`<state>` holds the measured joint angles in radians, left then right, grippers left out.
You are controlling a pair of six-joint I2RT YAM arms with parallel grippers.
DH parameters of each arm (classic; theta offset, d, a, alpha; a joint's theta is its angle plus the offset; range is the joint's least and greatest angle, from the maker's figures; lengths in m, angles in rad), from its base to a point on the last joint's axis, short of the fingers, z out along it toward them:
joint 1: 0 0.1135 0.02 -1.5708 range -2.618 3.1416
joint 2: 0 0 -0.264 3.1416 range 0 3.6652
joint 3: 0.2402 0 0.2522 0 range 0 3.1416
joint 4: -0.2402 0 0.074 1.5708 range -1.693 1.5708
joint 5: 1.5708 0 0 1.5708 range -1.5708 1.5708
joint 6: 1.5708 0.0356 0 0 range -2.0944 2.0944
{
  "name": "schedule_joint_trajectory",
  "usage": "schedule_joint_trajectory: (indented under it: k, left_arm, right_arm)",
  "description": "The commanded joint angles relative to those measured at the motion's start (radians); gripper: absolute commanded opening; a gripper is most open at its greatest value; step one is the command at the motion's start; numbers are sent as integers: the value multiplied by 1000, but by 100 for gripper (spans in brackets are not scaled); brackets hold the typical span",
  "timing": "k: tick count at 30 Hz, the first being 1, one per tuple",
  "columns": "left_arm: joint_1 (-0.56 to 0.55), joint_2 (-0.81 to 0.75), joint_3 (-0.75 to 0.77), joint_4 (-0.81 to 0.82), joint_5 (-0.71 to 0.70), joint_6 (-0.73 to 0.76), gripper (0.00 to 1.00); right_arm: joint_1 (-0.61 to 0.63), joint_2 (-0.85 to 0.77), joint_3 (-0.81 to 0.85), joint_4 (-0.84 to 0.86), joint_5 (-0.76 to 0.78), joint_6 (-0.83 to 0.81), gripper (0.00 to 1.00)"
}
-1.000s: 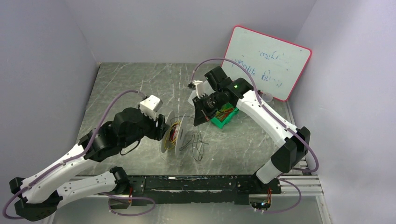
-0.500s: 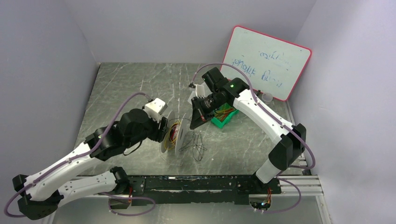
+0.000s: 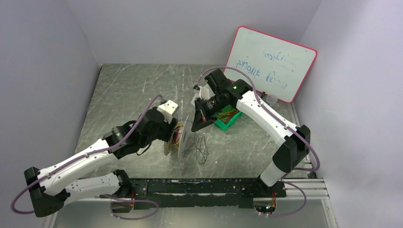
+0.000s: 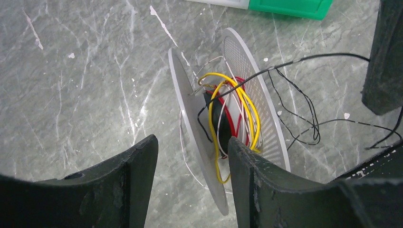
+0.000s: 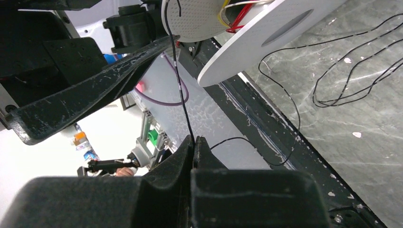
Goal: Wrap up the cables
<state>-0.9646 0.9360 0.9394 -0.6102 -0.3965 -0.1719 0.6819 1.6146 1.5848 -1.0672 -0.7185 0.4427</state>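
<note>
From above, slack black cable point(image 3: 202, 151) lies just right of the upright spool point(image 3: 177, 138). Left wrist: the left gripper point(image 4: 191, 142) stands half-open astride the spool's near flange, clamping nothing. Right wrist: the right gripper point(image 5: 194, 140), pinched shut on that cable beside the spool, should hold it taut, feeding between the flanges.

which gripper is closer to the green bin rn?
Right. The right gripper, pinching the black cable, hangs just beside the green bin. The left gripper is at the spool's other side, so the spool stands between it and the bin.
</note>
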Motion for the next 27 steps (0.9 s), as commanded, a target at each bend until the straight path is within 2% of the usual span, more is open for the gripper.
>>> schedule_joint_trajectory:
  k: [1,8,27]
  left_arm:
    - [3,25,-1,76,-3,20,60]
    - [3,68,-1,90,-14,19,59]
    - [3,129,-1,84,-28,27,47]
  right_arm:
    - [8,2,-17,25,-38,38,0]
    - [11,9,-25,36,-55,33,0]
    - [11,-1,-80,58,-64,38,0]
